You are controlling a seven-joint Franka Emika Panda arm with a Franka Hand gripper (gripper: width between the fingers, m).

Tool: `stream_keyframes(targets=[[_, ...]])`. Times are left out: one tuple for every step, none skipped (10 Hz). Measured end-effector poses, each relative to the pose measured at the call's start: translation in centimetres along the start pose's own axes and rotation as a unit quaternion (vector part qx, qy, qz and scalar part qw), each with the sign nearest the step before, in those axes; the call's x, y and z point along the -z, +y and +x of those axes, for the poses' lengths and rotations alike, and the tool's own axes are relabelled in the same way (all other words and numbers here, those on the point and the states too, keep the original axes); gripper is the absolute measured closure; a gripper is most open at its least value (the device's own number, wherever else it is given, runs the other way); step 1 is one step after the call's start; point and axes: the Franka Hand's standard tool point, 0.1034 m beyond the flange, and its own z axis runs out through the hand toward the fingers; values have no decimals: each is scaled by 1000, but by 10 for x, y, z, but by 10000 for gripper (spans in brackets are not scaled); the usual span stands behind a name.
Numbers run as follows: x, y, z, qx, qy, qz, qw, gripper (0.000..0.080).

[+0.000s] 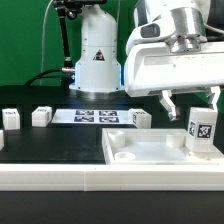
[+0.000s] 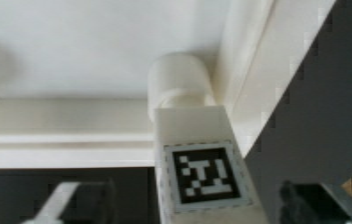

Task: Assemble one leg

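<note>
A leg (image 1: 203,130), a small white post with a black-and-white tag, stands upright in the corner of the large flat white rimmed piece (image 1: 150,150) at the exterior view's right. My gripper (image 1: 190,108) is closed on the leg, one finger on each side of its top. In the wrist view the leg (image 2: 194,140) sits between my two fingers (image 2: 57,203), its tag facing the camera. My gripper (image 2: 187,205) holds the leg. The flat piece's rim (image 2: 247,60) runs beside the leg.
Three more white legs lie on the black table: one at the far left (image 1: 8,118), one beside it (image 1: 41,116) and one near the middle (image 1: 140,120). The marker board (image 1: 95,115) lies between the middle one and the other two. A white robot base (image 1: 97,55) stands at the back.
</note>
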Motion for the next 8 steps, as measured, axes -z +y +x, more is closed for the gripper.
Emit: stream_keyframes(targets=[[0,0,0,0,-1,0,1000,192],[0,0,-1,0,-1,0,1000,161],[-1,0,-1,0,-1,0,1000,161],[-1,0,-1,0,-1,0,1000,152],[-1,0,-1,0,-1,0,1000,152],[-1,0,-1,0,-1,0,1000,151],[3,-1,1,-2,-4,1,1000,151],[10,-3,7,-4,-7,3,1000,151]])
